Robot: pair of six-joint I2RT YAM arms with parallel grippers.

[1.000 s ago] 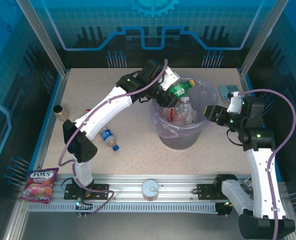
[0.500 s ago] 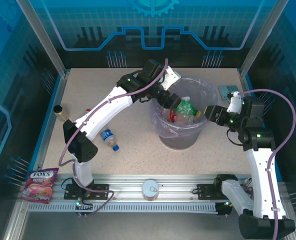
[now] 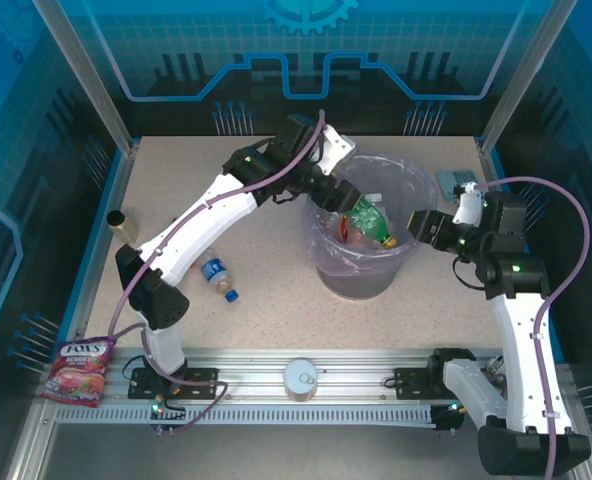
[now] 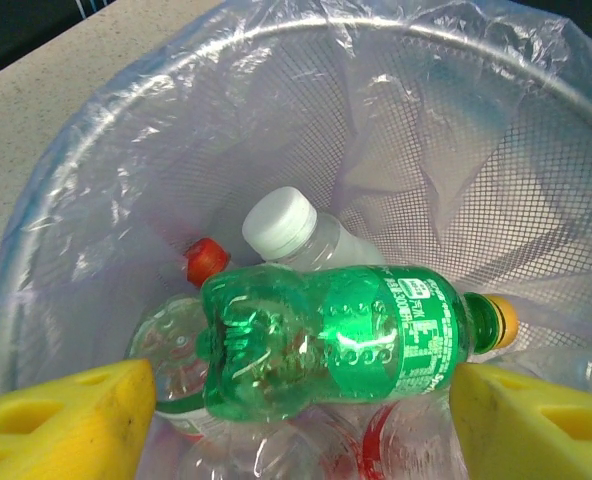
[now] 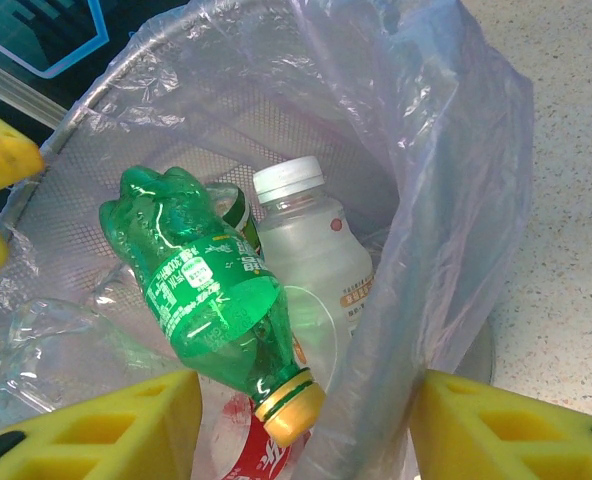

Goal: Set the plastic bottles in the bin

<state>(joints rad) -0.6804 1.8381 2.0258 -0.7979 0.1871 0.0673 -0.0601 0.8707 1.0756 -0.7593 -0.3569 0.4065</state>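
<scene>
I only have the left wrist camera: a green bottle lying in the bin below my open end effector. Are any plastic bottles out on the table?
Observer: Yes, at least one. A small blue-capped bottle lies on its side on the table, left of the bin.
Operator: Where is the right end effector?
Observer: The right end effector is at the bin's right rim. Its fingers stand apart, one on either side of the bin wall.
Operator: Anything else near the front edge?
Observer: A round silver tin can stands between the two arm bases.
</scene>
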